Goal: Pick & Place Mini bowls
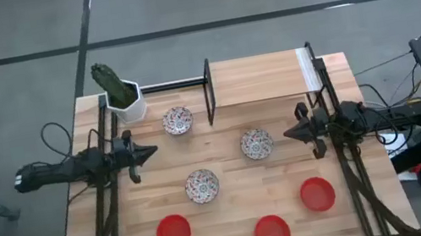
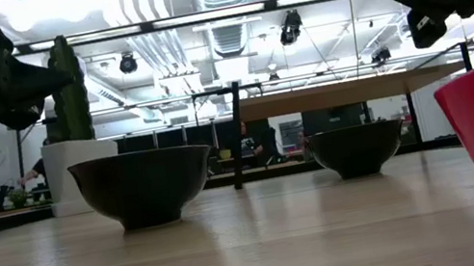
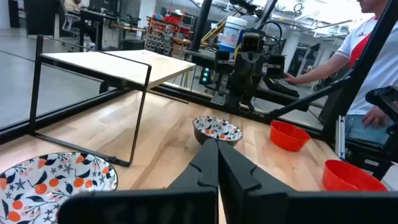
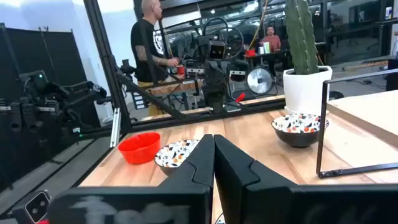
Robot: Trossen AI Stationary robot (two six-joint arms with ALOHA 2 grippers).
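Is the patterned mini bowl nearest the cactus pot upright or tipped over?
Upright. The white floral-patterned mini bowl beside the white hexagonal cactus pot shows its open mouth facing up in the high view, resting on the wooden table.

The light wooden table (image 1: 234, 208) bears three patterned bowls (image 1: 178, 121) across its middle, three red bowls (image 1: 173, 232) along its near edge, a potted cactus (image 1: 122, 94) far left, and a black-framed shelf (image 1: 260, 78) at far centre.

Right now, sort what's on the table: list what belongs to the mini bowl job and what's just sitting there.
Belongs to the job:
- three patterned bowls
- three red bowls
- left gripper and right gripper, both shut and empty, at the table's sides

Just sitting there:
- cactus pot
- wooden shelf on a black frame
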